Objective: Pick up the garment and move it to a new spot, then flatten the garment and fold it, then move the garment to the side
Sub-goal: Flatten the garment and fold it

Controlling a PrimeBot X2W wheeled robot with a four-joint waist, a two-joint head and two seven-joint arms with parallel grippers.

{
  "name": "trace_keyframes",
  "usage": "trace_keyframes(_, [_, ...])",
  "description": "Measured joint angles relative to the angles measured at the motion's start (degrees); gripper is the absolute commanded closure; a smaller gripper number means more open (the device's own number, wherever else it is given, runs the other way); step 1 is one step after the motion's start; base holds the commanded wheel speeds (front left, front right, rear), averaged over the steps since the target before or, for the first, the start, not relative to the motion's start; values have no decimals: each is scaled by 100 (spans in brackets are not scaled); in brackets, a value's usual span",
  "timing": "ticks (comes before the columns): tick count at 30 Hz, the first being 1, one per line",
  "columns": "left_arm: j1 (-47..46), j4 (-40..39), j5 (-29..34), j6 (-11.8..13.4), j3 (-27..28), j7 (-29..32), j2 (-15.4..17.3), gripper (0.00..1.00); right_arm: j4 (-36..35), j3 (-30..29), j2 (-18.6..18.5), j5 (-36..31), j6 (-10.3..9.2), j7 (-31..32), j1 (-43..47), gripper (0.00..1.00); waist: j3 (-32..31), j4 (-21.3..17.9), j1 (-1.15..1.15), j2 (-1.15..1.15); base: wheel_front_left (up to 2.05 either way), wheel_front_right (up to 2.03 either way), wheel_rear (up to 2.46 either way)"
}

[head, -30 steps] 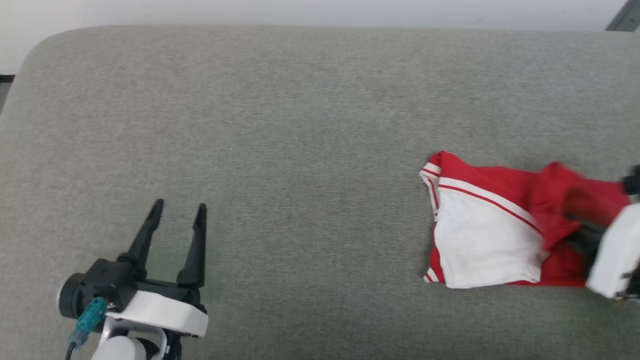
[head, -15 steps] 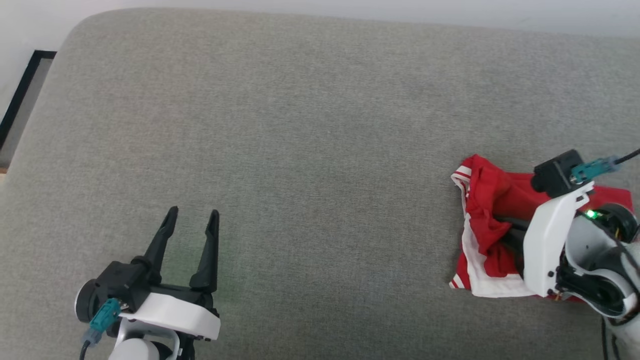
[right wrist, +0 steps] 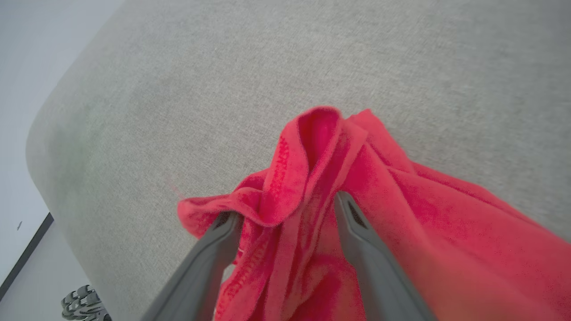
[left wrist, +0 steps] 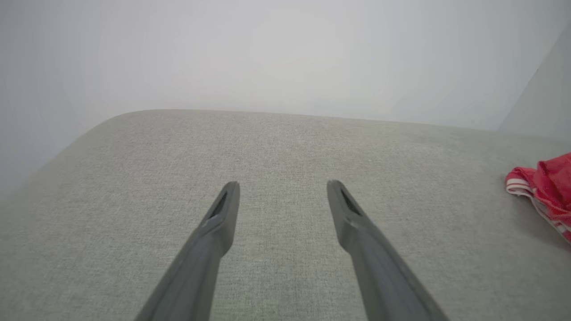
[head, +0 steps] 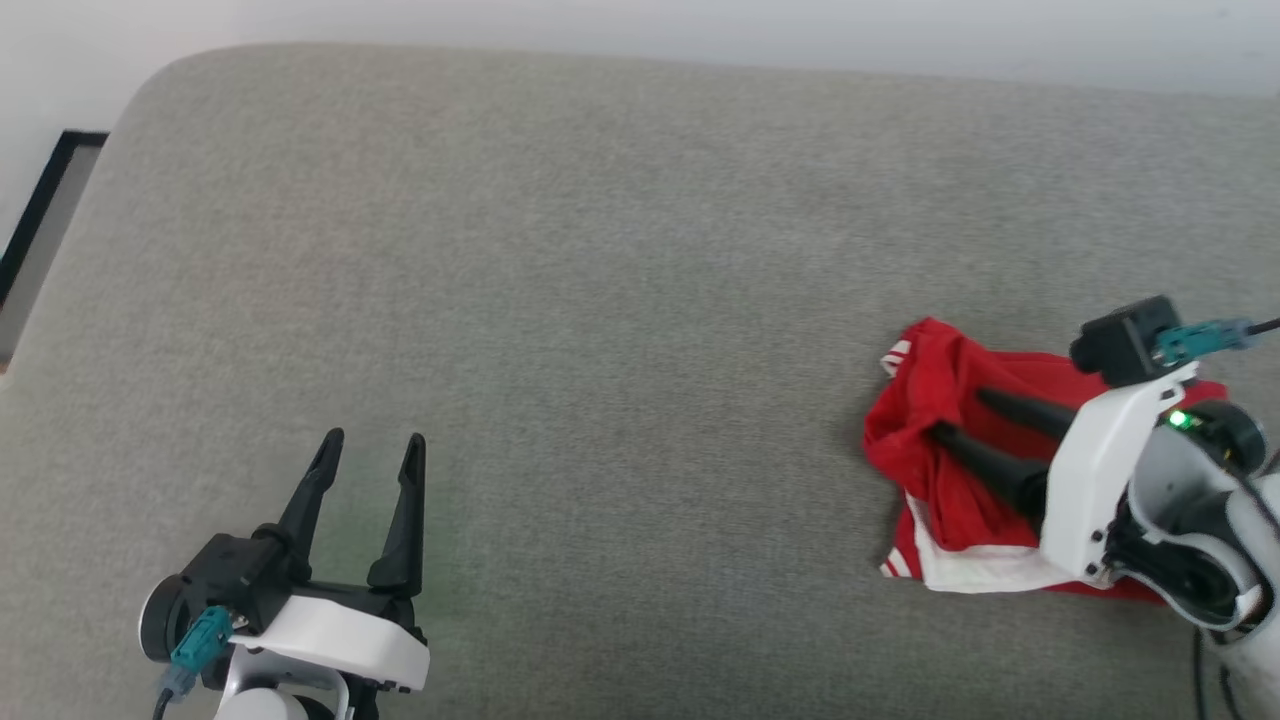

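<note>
The garment (head: pixel 930 375), bright red with white striped trim, lies crumpled at the right of a grey cushion (head: pixel 600 250). My right gripper (head: pixel 962 415) is open on top of it, fingers spread and pointing left. In the right wrist view a raised red fold of the garment (right wrist: pixel 312 147) stands between the parted fingers of the right gripper (right wrist: pixel 285 207), which do not pinch it. My left gripper (head: pixel 373 440) rests open and empty at the lower left, far from the cloth. The left wrist view has the left gripper (left wrist: pixel 282 185) over bare cushion and the garment (left wrist: pixel 546 178) at the right edge.
The cushion's rounded left corner drops off to a pale floor with a black frame (head: pixel 40 210). A pale wall (head: pixel 700 25) runs behind the cushion's far edge. Bare grey fabric stretches between the two grippers.
The right gripper's fingers, shut in the cloth half a second ago, now stand apart. The garment has bunched up and red cloth now covers most of its white panel. The head camera shifted. The left gripper is unchanged.
</note>
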Motion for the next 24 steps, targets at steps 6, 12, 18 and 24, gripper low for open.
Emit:
trace_keyframes(6, [16, 111, -56, 0, -107, 0, 60, 0, -20, -20, -348, 175, 0, -770, -56, 0, -149, -269, 0, 0, 0, 0, 0])
trace_keyframes(12, [26, 274, -253, 0, -237, 0, 155, 0, 403, 83, -470, 181, 0, -1935, -29, 0, -254, -478, 0, 0, 0, 0, 0])
trace_keyframes(18, [38, 437, -312, 0, -253, 0, 122, 0, 1228, 260, -412, 147, 0, -3184, 47, 0, -410, -628, 0, 0, 0, 0, 0])
trace_keyframes(24, [152, 487, -348, 0, -87, 1, -22, 0, 1979, 171, -176, -204, 0, -4148, 107, 0, -585, -734, 0, 0, 0, 0, 0])
